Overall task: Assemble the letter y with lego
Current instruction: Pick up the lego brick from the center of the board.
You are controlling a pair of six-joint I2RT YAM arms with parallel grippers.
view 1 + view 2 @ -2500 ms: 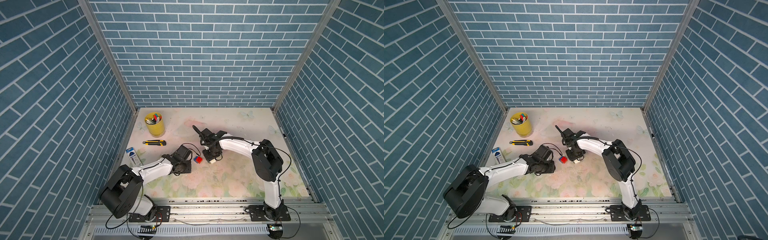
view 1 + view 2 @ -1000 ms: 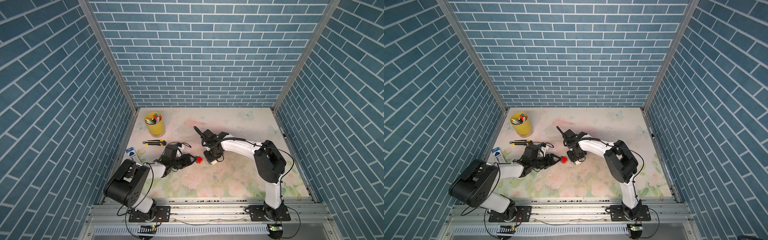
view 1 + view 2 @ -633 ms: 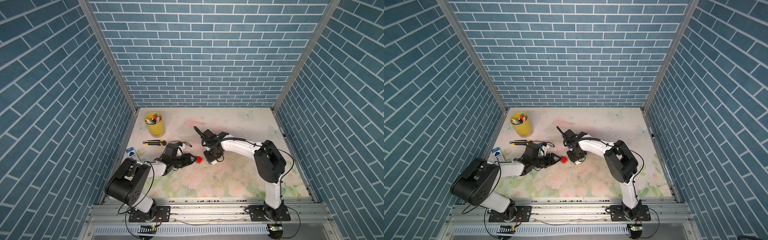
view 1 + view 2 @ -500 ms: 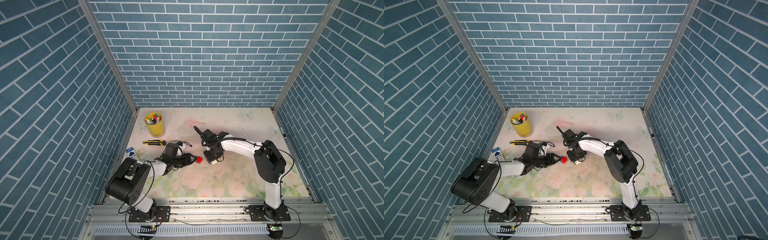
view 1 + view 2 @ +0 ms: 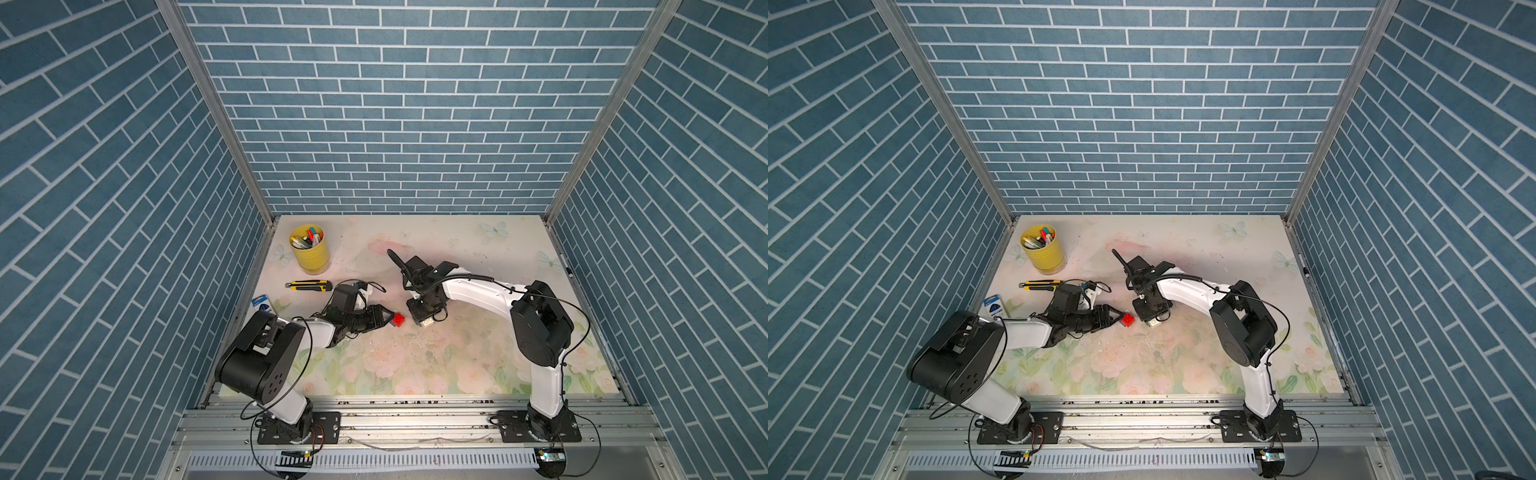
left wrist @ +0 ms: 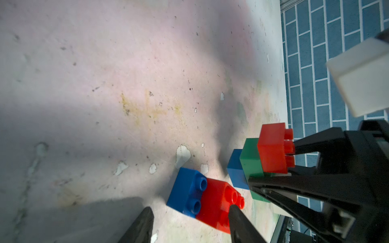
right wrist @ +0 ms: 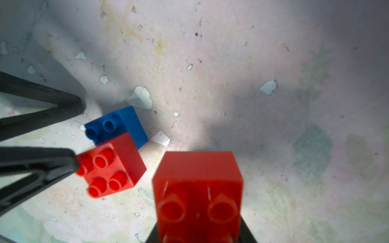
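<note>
Left wrist view: the red-blue pair [image 6: 212, 202] sits between the parted fingers of my left gripper [image 6: 190, 208], one tip on the studs, so squeezing may tip it. Just beyond, my right gripper [image 6: 273, 164] clamps the half-built letter y [image 6: 250, 160].

paired high overhead views; close wrist views, both on loose bricks [image 6: 212, 202]

Looks like my home is a lab test booth: fake blue brick walls [image 5: 374, 124], aluminium rail [image 5: 415, 422], flowery tabletop [image 5: 457, 365].
</note>
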